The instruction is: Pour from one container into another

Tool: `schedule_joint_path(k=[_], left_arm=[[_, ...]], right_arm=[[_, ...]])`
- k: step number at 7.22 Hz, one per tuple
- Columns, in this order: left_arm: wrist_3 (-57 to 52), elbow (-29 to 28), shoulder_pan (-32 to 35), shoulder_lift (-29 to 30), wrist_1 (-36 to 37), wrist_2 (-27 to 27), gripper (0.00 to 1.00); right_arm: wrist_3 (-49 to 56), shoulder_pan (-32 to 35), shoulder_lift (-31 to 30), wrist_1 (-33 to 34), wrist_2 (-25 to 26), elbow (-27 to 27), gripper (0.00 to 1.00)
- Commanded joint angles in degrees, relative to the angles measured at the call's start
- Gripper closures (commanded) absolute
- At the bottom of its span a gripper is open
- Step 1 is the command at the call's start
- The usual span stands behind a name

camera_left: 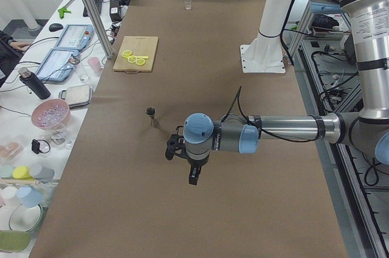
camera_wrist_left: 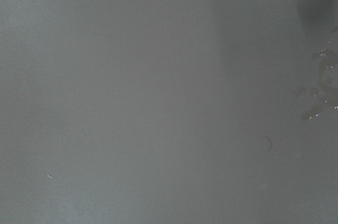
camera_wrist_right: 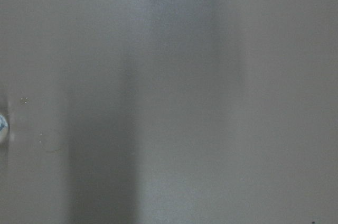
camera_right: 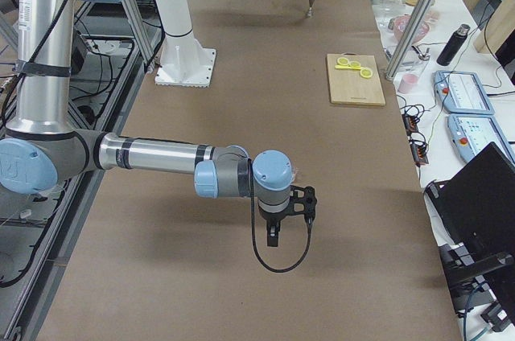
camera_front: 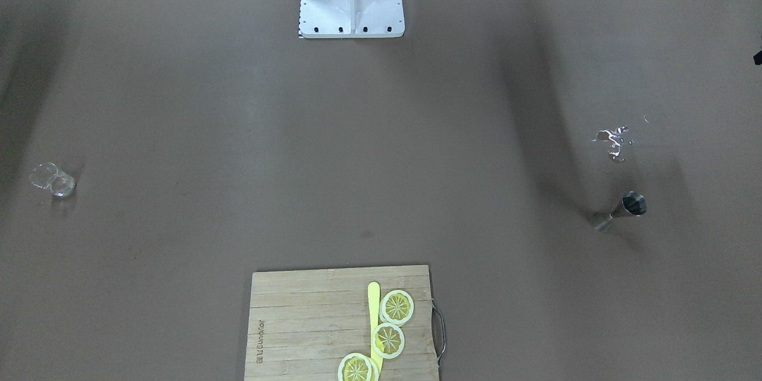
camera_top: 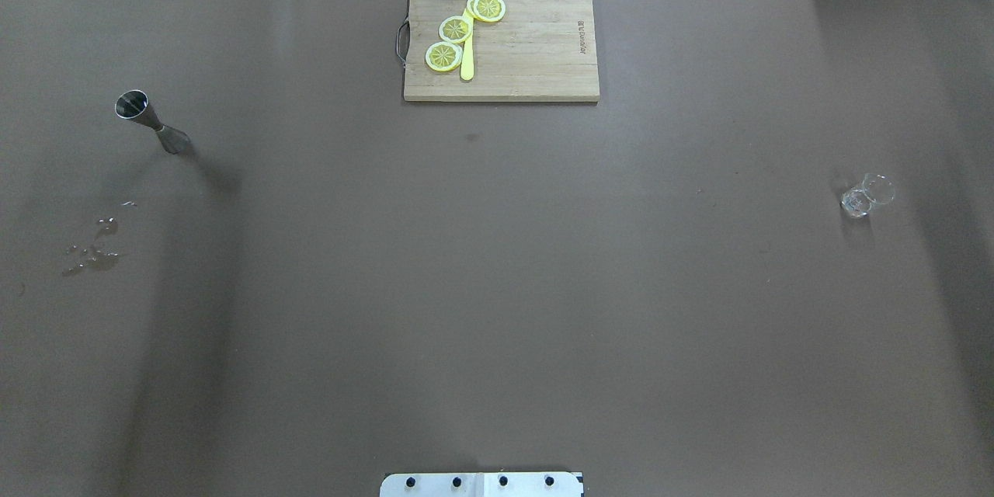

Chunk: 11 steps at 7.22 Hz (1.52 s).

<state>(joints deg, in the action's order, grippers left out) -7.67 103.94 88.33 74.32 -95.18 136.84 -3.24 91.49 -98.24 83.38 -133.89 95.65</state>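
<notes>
Exterior left and exterior right alone catch the left gripper (camera_left: 193,176) and right gripper (camera_right: 273,236); cannot tell from there whether either pair of jaws is spread or pressed together. Both pointed down over bare surface (camera_top: 497,287), well apart from every object. Out of frame in the overhead and front-facing views.

From both wrists, little beyond blurred surface: wet specks (camera_wrist_left: 319,84) at the left view's right edge, and a pale sliver cut off at the right view's left edge, too little to name.

Well off to the robot's left, upright: steel jigger (camera_top: 151,120), hourglass in shape, dark open cup on top, narrow waist. Near it, on the robot's side, splashed liquid (camera_top: 105,227) glinting on the surface.

Far across on the robot's right: small clear glass (camera_top: 866,196); contents impossible to make out.

At the far middle edge: wooden cutting board (camera_top: 528,46) carrying four lemon slices (camera_top: 456,29) and a yellow stick (camera_top: 467,62); near end clipped by the frame in the front-facing view.
</notes>
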Motion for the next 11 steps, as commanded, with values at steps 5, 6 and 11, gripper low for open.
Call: schedule_joint_path(k=[5, 6, 11], left_arm=[[0.02, 0.12, 0.00, 0.13, 0.00, 0.00, 0.02], [0.02, 0.30, 0.00, 0.13, 0.00, 0.09, 0.02], [0.02, 0.39, 0.00, 0.92, 0.00, 0.09, 0.02]], right_arm=[[-0.01, 0.00, -0.11, 0.03, -0.75, 0.23, 0.00], [-0.01, 0.00, -0.11, -0.06, -3.89, 0.24, 0.00], [0.52, -0.09, 0.24, -0.15, -4.71, 0.50, 0.00]])
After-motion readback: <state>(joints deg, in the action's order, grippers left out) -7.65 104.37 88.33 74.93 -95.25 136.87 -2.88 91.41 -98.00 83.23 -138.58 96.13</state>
